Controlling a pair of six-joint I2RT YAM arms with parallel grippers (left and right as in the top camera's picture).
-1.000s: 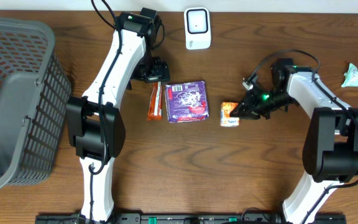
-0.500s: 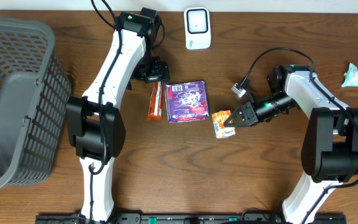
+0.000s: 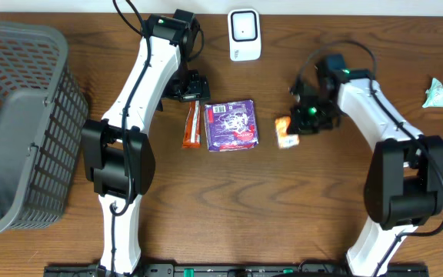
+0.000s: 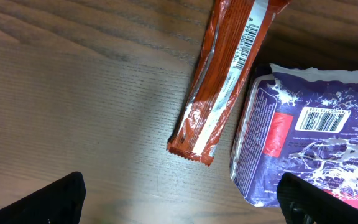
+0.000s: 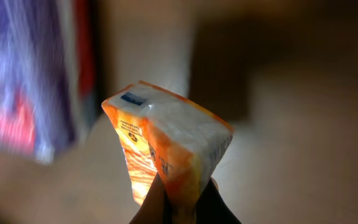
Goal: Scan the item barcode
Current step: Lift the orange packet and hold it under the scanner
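The red wrapper and purple packet each bear a barcode; digits illegible.

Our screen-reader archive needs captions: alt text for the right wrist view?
The right claw is shut on the lower edge of an orange-and-white packet, held up mid-frame. Behind it, blurred: a purple pack at left and the wooden table.
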